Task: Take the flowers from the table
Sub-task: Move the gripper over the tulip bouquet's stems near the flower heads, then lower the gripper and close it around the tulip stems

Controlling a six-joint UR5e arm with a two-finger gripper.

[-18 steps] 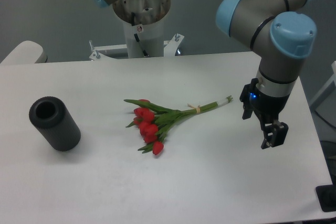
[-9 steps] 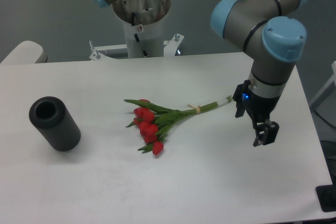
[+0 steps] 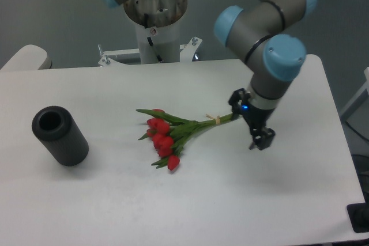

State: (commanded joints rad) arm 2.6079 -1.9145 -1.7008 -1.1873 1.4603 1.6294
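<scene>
Meanwhile, the flowers (image 3: 173,133) lay flat on the table (image 3: 190,205), a little right of its middle and well in from every edge. The red heads were bunched toward the left and the near edge, several of them fanned out among green leaves, while the long green stems ran up and to the right, toward the right edge. A pale band was wrapped round the stems partway along their length.

The gripper (image 3: 260,140) hung at the end of the grey arm with its blue-capped joints, pointing down over the tabletop just beside the cut ends of the stems. The wrist hid the stem tips, so it could not be told whether the gripper touched them. Its dark fingers stood wide apart; nothing showed between them. A small blue light glowed on the wrist housing just above.

A dark grey cylinder (image 3: 59,135) stood upright near the left edge of the table, its open end turned up, well apart from the bunch. Behind the far edge stood the arm's pale base column (image 3: 155,24).
</scene>
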